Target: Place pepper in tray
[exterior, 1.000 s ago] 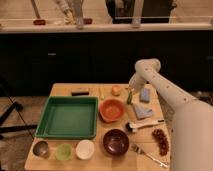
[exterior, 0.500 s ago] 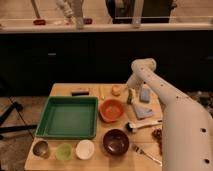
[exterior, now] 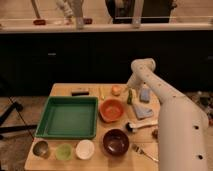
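The claw (exterior: pixel 131 86) hangs just above the pepper (exterior: pixel 130 96), which is on the worktop (exterior: pixel 65 91) beside the orange fruit (exterior: pixel 116 90). The claw is partly spread, not pinching. The pepper looks light, firm and smooth, so I would grip it across the middle.

The white arm (exterior: pixel 170 107) is reaching up from the lower right and bending at its elbow, with the tool (exterior: pixel 131 89) pointing down at the far right part of the wooden bench (exterior: pixel 60 91). The tool is hanging right over the dark-green pepper (exterior: pixel 129 97), which is lying flat between the orange fruit (exterior: pixel 116 90) and the blue sponge (exterior: pixel 145 94). Whether tool and pepper are touching cannot be told. The green tray (exterior: pixel 44 120) is lying well apart on the left. An orange bowl (exterior: pixel 112 109) is sitting just beside the tray's right rim.
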You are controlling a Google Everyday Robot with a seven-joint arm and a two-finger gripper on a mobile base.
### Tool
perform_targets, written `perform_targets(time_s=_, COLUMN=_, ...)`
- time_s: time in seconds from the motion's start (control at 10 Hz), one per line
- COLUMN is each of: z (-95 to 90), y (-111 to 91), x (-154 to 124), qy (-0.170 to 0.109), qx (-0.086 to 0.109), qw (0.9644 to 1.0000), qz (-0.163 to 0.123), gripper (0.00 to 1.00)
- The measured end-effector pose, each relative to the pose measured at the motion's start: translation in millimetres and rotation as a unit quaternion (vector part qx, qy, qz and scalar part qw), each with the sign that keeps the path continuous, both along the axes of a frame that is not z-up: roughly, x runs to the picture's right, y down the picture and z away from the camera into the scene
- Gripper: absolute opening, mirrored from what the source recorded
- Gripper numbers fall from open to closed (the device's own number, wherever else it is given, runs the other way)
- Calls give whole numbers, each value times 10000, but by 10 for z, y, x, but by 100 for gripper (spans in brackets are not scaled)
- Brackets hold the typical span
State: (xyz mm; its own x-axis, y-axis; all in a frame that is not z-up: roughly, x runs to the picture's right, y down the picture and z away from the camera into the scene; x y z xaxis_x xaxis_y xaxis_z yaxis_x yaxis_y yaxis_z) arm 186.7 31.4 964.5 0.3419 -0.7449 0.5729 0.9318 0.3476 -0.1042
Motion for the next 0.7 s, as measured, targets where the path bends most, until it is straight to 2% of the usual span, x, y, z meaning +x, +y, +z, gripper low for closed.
perform_targets(time_s=0.7, z=251, y=88, x=-52, qy=24, qx=-267, qw=9994, qz=-206, gripper=62)
